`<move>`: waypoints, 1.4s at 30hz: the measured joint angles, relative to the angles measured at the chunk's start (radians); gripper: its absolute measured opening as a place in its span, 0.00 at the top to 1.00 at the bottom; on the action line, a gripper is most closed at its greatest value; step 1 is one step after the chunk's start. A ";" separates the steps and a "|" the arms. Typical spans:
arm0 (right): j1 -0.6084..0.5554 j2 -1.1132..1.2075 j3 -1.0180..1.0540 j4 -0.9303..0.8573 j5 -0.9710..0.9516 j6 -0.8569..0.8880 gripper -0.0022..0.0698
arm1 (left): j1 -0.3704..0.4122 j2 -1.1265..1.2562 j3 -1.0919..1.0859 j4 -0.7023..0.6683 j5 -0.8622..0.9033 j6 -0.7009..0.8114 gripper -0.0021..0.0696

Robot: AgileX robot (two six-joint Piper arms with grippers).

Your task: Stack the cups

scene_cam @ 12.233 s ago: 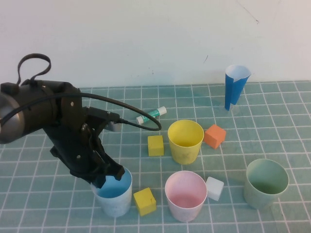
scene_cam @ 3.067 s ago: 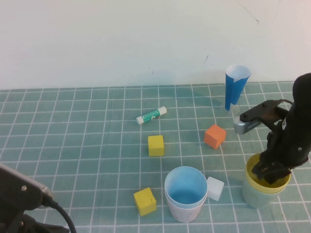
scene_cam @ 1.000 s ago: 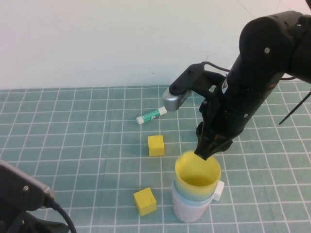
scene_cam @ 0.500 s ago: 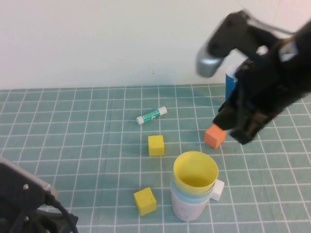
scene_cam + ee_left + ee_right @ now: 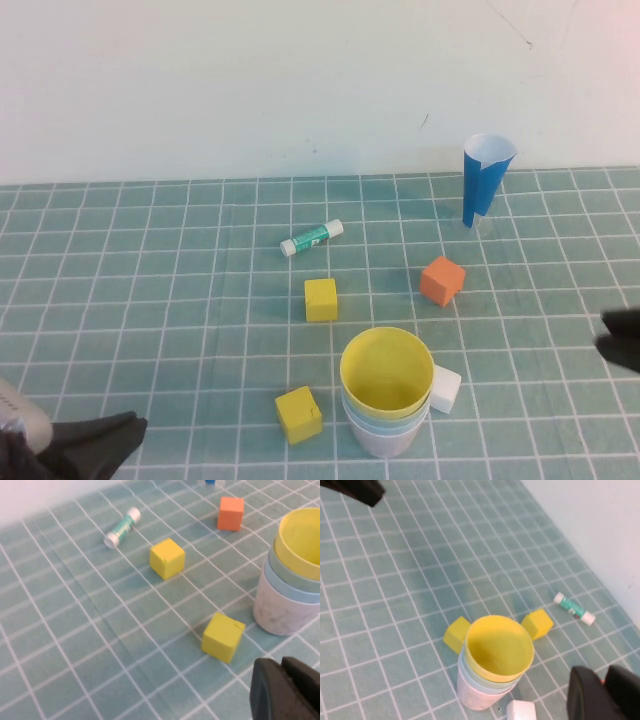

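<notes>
The cups stand nested in one stack (image 5: 385, 405) near the front middle of the mat. A yellow cup (image 5: 385, 372) sits on top, pale green and light blue rims show beneath it, and a pinkish-white cup is at the bottom. Both wrist views show the stack too, the left (image 5: 295, 580) and the right (image 5: 492, 665). My left gripper (image 5: 125, 435) hovers well above the table at the front left corner, shut and empty, its fingers (image 5: 270, 690) pressed together. My right gripper (image 5: 620, 340) is at the right edge, away from the stack, with its fingers (image 5: 587, 695) almost together and nothing between them.
A white block (image 5: 443, 388) touches the stack's right side. A yellow block (image 5: 298, 414) lies just left of it, another yellow block (image 5: 320, 299) behind. An orange block (image 5: 442, 280), a glue stick (image 5: 312, 237) and a blue paper cone (image 5: 485, 178) stand farther back.
My right arm has let go of the yellow cup, risen and pulled away to the right edge. The yellow cup has settled lower into the stack.
</notes>
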 joint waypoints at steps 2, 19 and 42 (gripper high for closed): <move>0.000 -0.071 0.064 0.023 -0.023 -0.022 0.86 | 0.000 -0.015 0.000 0.030 0.001 0.006 0.97; 0.000 -0.241 0.214 0.035 -0.043 -0.040 0.87 | 0.000 -0.017 0.000 0.049 0.001 0.009 0.97; -0.002 -0.279 0.359 -0.324 -0.279 0.173 0.87 | 0.000 -0.017 0.000 0.051 0.001 0.016 0.97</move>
